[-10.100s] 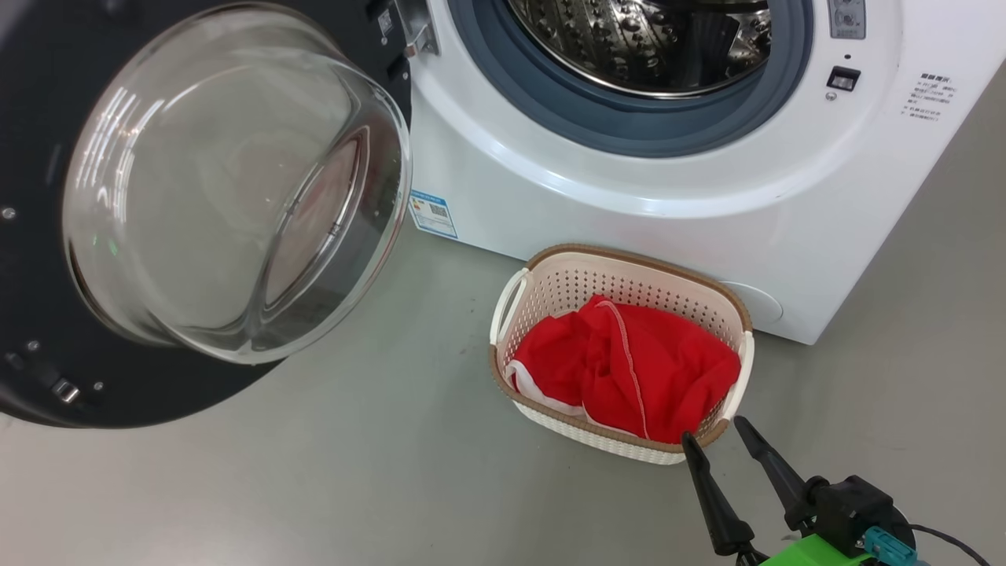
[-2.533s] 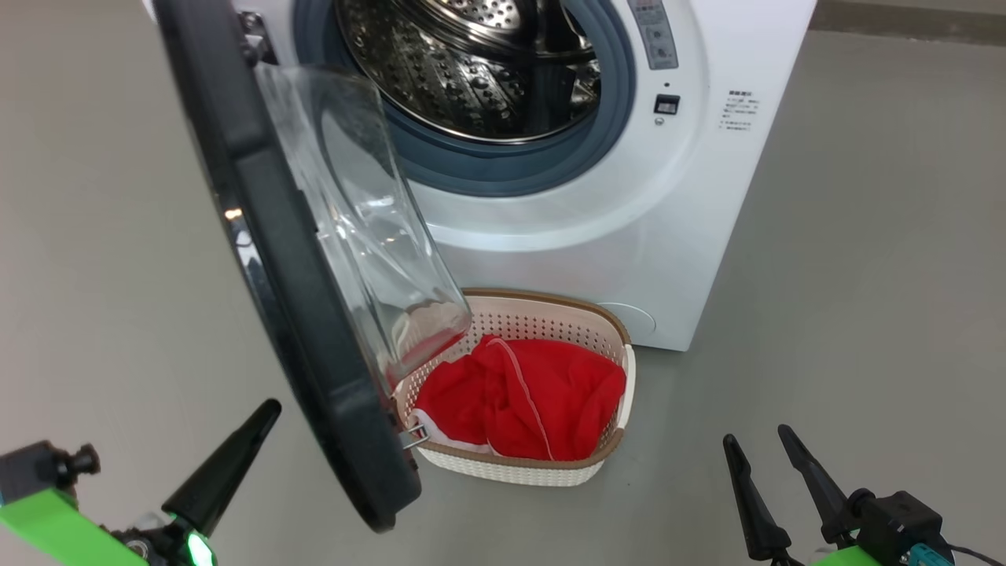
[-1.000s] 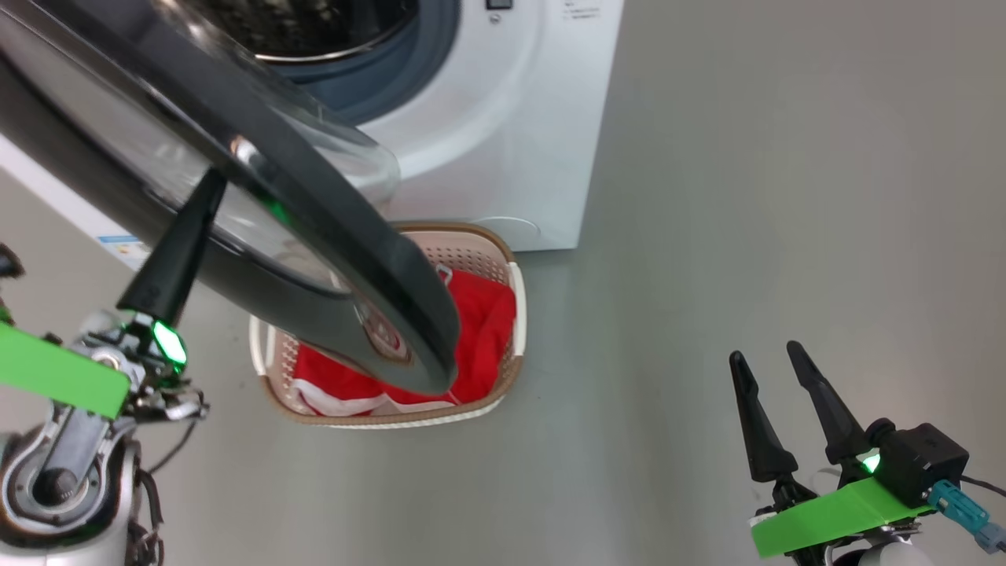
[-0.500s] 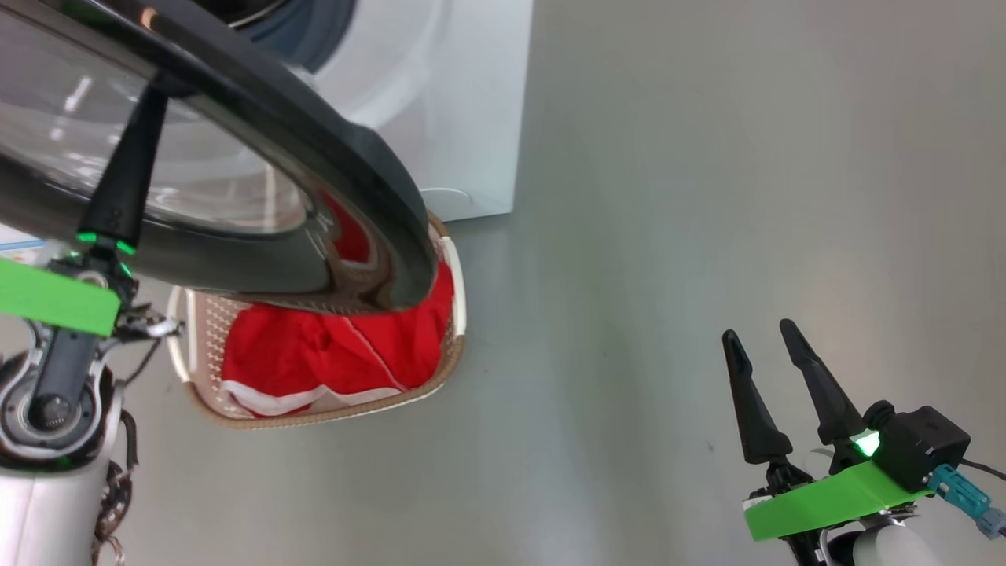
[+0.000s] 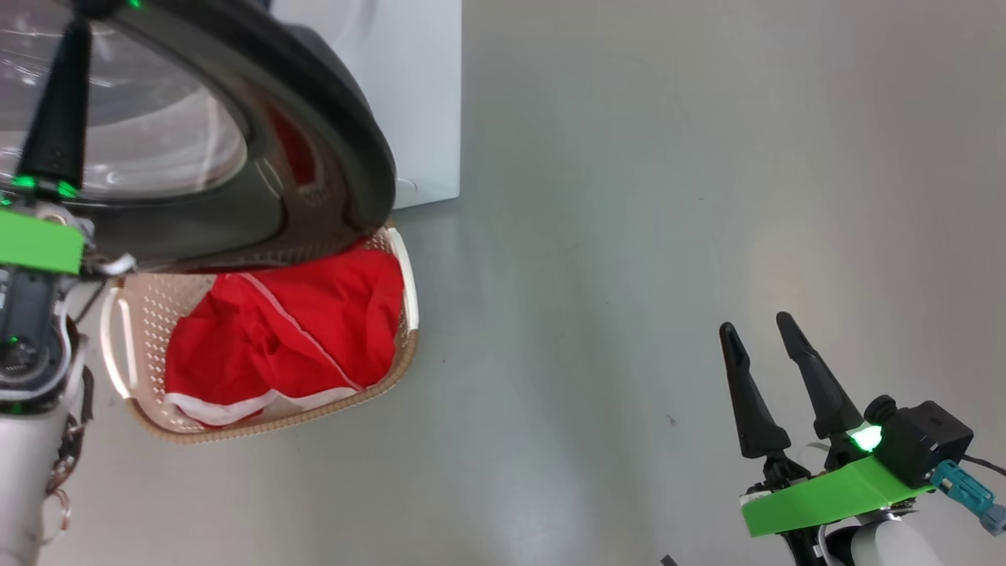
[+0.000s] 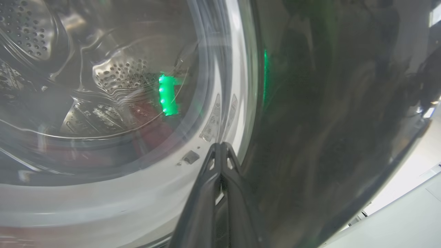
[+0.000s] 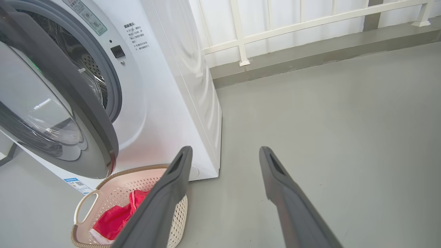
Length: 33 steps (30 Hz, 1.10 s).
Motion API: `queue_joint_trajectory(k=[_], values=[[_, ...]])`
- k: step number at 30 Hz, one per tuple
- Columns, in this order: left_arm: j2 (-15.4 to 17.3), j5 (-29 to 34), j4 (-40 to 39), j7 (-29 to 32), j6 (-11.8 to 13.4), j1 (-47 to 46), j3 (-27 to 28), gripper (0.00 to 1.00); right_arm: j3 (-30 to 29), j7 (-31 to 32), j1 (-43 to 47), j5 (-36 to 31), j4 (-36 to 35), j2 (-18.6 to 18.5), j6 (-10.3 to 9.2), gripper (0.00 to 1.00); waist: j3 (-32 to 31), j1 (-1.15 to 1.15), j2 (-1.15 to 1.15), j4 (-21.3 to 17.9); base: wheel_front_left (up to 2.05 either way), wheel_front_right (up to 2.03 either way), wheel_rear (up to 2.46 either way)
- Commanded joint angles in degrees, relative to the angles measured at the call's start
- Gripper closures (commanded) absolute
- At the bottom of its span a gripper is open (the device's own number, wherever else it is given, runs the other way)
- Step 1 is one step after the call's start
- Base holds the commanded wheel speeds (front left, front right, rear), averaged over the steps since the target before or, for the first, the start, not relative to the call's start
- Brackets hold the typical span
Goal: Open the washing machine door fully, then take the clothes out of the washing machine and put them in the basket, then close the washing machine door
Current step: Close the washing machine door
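Note:
The washing machine door (image 5: 346, 134) stands part-way shut, and its black rim hangs over the back of the basket (image 5: 314, 413). My left gripper (image 5: 77, 27) is shut, with its tips against the door's outer face where the glass meets the rim (image 6: 327, 120). In the left wrist view the gripper (image 6: 220, 146) shows closed, with the steel drum behind the glass. Red clothes (image 5: 275, 338) fill the basket at the foot of the white washing machine (image 5: 416, 102). My right gripper (image 5: 756, 324) stands open over the floor, well right of the basket. In the right wrist view this gripper (image 7: 224, 150) faces the machine (image 7: 172, 86), the door (image 7: 86, 103), the basket (image 7: 113, 174) and the clothes (image 7: 113, 220).
Grey floor (image 5: 629, 236) spreads to the right of the machine. Behind the machine, in the right wrist view, runs a white railing (image 7: 241, 34) on a low kerb (image 7: 310, 55).
The head camera has swung right. The door has swung closer to the machine with my shut left gripper against it. The right gripper stays open in place.

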Motion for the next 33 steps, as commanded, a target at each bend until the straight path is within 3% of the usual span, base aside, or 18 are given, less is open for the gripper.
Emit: queue_joint_trajectory(k=[1,10,18,24,33], values=[[3.42,-0.29,-0.3,-1.11,-0.39,-2.89,1.21,1.0,1.68,-0.37,-1.12,0.57,-1.64,-0.45,0.37,0.0,0.67,0.0,0.0,-0.74,0.0,0.0,0.0],[6.4,-1.74,4.09,-5.96,-0.39,-6.07,-1.92,1.0,2.3,-0.37,-1.45,1.15,-1.78,-0.45,0.37,0.0,0.84,0.0,0.0,-2.47,0.0,0.0,0.0],[7.14,-3.15,4.18,-7.28,-0.39,-5.61,-4.29,1.0,1.9,-0.37,-1.61,1.17,-1.96,-0.45,0.37,0.0,0.87,0.0,0.0,-2.1,0.0,0.0,0.0],[5.89,-4.3,3.62,-8.34,-0.39,-0.75,-5.84,1.0,1.14,-0.37,-1.08,0.36,-1.51,-0.45,0.37,0.0,-0.93,0.0,0.0,-0.24,0.0,0.0,0.0],[2.8,0.08,3.31,-9.07,-0.39,9.3,-4.88,1.0,0.12,-0.37,0.16,-1.74,-0.48,-0.45,0.37,0.0,-4.55,0.0,0.0,3.58,0.0,0.0,0.0]])
